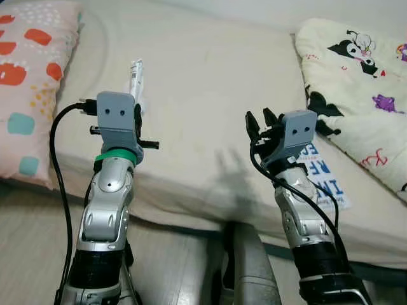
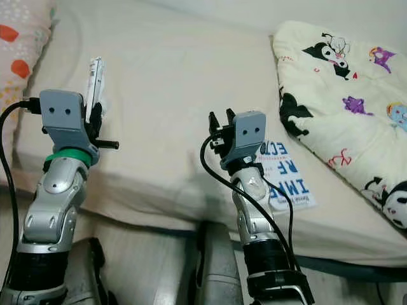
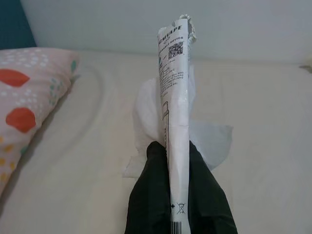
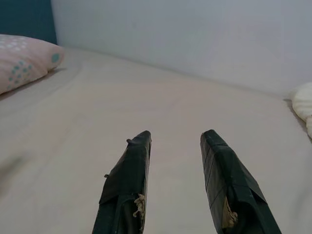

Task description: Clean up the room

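Both silver arms rise over the bed's (image 1: pixel 203 95) near edge: the left gripper (image 3: pixel 178 151) is clamped on a white printed wrapper (image 3: pixel 176 97) with a crumpled tissue (image 3: pixel 209 141) behind it, held upright above the mattress, while the right gripper (image 4: pixel 175 141) hovers with its fingers parted and nothing between them. Beside the right arm a blue-lettered paper (image 2: pixel 289 181) lies flat near the bed's front edge, just beside the cartoon-print blanket (image 2: pixel 337 82) at the right corner, and a spotted pink pillow (image 1: pixel 28 82) rests at the left edge.
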Robot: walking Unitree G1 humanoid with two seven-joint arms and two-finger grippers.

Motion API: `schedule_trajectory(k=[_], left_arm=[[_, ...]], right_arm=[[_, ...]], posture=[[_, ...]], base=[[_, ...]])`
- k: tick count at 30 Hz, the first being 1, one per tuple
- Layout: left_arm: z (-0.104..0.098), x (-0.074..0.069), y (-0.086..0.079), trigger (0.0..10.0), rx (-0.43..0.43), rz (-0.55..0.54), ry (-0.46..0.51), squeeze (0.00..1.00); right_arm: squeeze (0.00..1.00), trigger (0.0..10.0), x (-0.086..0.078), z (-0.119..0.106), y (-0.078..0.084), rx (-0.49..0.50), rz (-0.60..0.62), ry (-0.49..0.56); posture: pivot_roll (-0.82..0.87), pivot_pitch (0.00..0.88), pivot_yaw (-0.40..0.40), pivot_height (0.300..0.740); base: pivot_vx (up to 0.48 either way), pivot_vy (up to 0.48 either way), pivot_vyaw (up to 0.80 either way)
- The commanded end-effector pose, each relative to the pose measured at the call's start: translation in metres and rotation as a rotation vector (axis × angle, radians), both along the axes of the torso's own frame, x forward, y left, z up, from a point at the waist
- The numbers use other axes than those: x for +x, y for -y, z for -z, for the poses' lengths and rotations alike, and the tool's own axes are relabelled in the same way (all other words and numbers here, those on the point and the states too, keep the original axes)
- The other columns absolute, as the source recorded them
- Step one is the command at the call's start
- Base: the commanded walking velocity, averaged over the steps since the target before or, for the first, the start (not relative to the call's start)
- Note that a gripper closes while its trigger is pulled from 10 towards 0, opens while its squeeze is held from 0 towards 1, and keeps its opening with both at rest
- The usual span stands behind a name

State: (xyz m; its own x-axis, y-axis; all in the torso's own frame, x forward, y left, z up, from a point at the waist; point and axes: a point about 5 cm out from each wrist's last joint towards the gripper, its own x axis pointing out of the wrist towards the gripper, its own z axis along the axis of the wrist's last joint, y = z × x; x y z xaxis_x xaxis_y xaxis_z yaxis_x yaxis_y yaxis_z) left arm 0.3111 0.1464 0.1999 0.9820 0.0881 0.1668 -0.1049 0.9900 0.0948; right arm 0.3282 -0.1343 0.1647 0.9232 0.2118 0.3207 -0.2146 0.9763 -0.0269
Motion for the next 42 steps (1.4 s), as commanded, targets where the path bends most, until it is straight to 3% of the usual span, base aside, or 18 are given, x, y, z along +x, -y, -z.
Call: schedule_trajectory(k=[1,42], left_arm=[[0.0003,0.0012,0.0049,10.0,0.001,0.015,0.001,0.00],[-0.0005,0.0039,0.0109,10.0,-0.002,0.034,0.000,0.00]], right_arm=[[0.00,10.0,0.0001,0.0029,0.0036,0.004,0.008,-0.007],[0.00,10.0,0.0012,0.0072,0.0023,-0.001,0.006,-0.017]], posture=[[-0.01,0.000,-0.064,0.604],[0.00,0.000,-0.061,0.738]], base=[[0.000,0.000,0.00],[0.000,0.000,0.00]])
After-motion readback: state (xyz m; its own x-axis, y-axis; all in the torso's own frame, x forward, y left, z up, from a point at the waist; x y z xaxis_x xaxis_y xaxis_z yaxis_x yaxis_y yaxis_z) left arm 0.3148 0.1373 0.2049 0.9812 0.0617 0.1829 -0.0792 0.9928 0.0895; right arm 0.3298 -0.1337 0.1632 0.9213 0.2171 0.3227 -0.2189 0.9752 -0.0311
